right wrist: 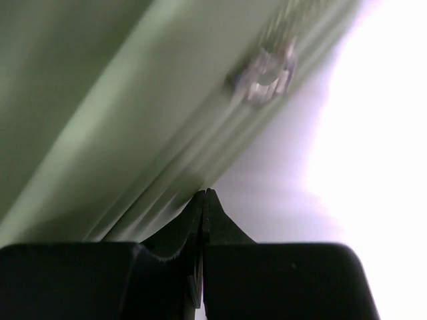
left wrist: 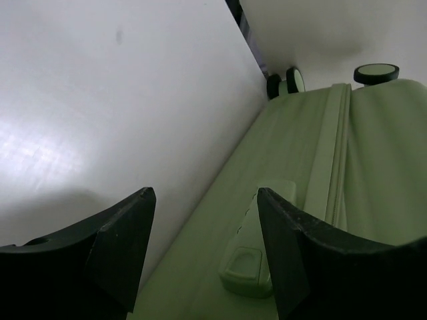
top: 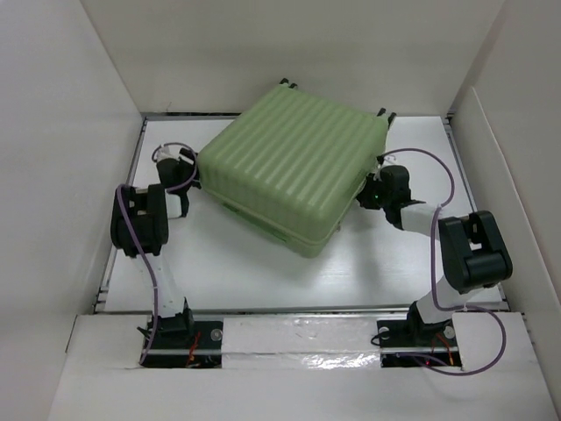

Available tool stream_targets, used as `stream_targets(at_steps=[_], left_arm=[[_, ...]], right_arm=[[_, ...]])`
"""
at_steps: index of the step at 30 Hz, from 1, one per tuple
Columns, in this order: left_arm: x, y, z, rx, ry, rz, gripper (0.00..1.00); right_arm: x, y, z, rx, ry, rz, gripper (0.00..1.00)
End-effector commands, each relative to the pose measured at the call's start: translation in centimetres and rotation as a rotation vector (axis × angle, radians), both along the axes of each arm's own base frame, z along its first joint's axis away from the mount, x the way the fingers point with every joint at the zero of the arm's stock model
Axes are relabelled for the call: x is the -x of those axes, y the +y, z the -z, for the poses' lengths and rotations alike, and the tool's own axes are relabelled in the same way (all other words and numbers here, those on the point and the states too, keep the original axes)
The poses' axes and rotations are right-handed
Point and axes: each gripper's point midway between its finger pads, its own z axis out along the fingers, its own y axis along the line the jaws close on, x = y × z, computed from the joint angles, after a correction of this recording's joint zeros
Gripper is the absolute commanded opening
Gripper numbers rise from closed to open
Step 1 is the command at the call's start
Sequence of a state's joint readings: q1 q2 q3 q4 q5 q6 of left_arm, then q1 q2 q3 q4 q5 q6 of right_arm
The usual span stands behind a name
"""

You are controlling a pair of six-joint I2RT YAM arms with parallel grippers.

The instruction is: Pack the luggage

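Item: pale green ribbed hard-shell luggage, closed, lying flat mid-rear on white desk, wheels to back wall; L end effector spread beside its side handle, R end effector pressed together, tips at zip seam below puller, prob. to work the zip.

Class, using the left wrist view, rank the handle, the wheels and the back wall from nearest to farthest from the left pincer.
1. Handle, just ahead of the left pincer, on the luggage's side.
2. Wheels, at the luggage's far end.
3. Back wall, beyond the wheels.
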State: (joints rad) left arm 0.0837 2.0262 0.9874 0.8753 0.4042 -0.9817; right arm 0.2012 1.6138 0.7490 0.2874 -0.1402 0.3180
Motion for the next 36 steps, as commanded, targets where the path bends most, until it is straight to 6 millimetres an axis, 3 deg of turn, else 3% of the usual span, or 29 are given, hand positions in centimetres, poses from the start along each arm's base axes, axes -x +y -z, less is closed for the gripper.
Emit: stream_targets(at_steps=[1,2,4,6,7,9,10,11,12,14,15,16,17,18,19,20,21,22,23,25,26,28,29,31,32,33,35,36], left_arm=[[5.0,-5.2,-6.3,0.066,-0.214,0.105,0.6],[5.8,-5.0,-7.0,0.065,-0.23,0.086,0.61],[6.8,-3.1,-5.5,0.062,-0.174,0.009,0.63],[7.0,-0.9,-6.4,0.07,-0.169,-0.064,0.67],[6.8,0.0,-7.1,0.068,-0.174,-0.102,0.69],[6.6,1.6,-11.6,0.06,-0.238,-0.173,0.73],[6.3,2.2,-11.2,0.053,-0.212,-0.209,0.73],[6.8,2.8,-14.4,0.051,-0.269,-0.249,0.75],[7.0,3.4,-15.0,0.041,-0.257,-0.282,0.76],[7.7,5.3,-20.8,0.012,-0.349,-0.387,0.78],[8.2,5.7,-21.4,-0.031,-0.338,-0.405,0.77],[8.8,6.5,-23.9,-0.052,-0.388,-0.445,0.76],[10.4,5.9,-26.8,-0.06,-0.456,-0.444,0.64],[11.2,5.2,-27.6,-0.079,-0.472,-0.436,0.53],[12.2,3.1,-28.5,-0.149,-0.513,-0.371,0.4],[14.0,1.4,-30.3,-0.167,-0.571,-0.322,0.11],[14.9,-0.6,-30.5,-0.185,-0.59,-0.264,0.01],[16.2,-4.9,-29.3,-0.229,-0.6,-0.137,0.0],[17.5,-6.8,-29.3,-0.235,-0.619,-0.081,0.0],[19.2,-10.7,-27.3,-0.251,-0.614,0.043,0.0],[21.3,-14.2,-27.0,-0.271,-0.637,0.146,0.0],[23.4,-16.6,-25.7,-0.321,-0.621,0.196,0.0],[26.5,-18.8,-26.0,-0.328,-0.654,0.274,0.0],[28.7,-19.1,-24.1,-0.376,-0.623,0.286,0.0],[30.4,-19.2,-24.1,-0.36,-0.637,0.306,0.0],[32.7,-20.5,-22.3,-0.363,-0.599,0.389,0.0],[34.3,-19.8,-19.0,-0.375,-0.514,0.395,0.0],[36.2,-20.7,-17.4,-0.347,-0.476,0.461,0.0]], right_arm=[[-3.6,7.3,-10.6,-0.134,-0.327,-0.266,0.0],[-3.9,7.2,-10.7,-0.129,-0.314,-0.258,0.0],[-3.6,7.6,-10.4,-0.121,-0.296,-0.267,0.0],[-2.8,7.8,-9.6,-0.131,-0.268,-0.266,0.03],[-2.3,7.7,-10.1,-0.149,-0.273,-0.255,0.04],[-1.4,6.8,-10.1,-0.161,-0.268,-0.224,0.08],[-1.0,6.7,-9.3,-0.16,-0.243,-0.215,0.09],[-0.6,6.2,-9.8,-0.155,-0.254,-0.195,0.13],[-0.2,5.9,-9.7,-0.151,-0.25,-0.182,0.16],[1.0,4.3,-8.8,-0.137,-0.221,-0.141,0.22],[1.5,4.1,-8.7,-0.138,-0.215,-0.137,0.23],[2.4,3.4,-7.4,-0.142,-0.186,-0.117,0.24],[3.0,3.2,-7.1,-0.148,-0.179,-0.11,0.24],[3.4,2.9,-8.0,-0.158,-0.216,-0.095,0.23],[4.0,2.8,-7.9,-0.174,-0.219,-0.088,0.2],[5.0,2.6,-6.7,-0.172,-0.2,-0.086,0.16],[5.4,3.0,-7.0,-0.181,-0.219,-0.105,0.1],[5.7,3.1,-7.5,-0.188,-0.246,-0.121,0.08],[6.1,3.8,-7.6,-0.201,-0.256,-0.146,0.05],[7.1,6.0,-8.3,-0.207,-0.264,-0.258,0.02],[7.5,6.7,-8.3,-0.203,-0.255,-0.283,0.01],[8.2,7.9,-8.9,-0.175,-0.275,-0.313,0.01],[8.5,7.9,-9.8,-0.17,-0.299,-0.308,0.01],[9.0,7.1,-9.2,-0.129,-0.273,-0.277,0.01],[9.5,6.5,-8.9,-0.111,-0.252,-0.259,0.05],[9.4,5.5,-8.6,-0.078,-0.242,-0.206,0.09],[10.3,3.9,-7.7,-0.041,-0.216,-0.155,0.2],[10.5,3.2,-7.4,-0.024,-0.217,-0.122,0.23]])
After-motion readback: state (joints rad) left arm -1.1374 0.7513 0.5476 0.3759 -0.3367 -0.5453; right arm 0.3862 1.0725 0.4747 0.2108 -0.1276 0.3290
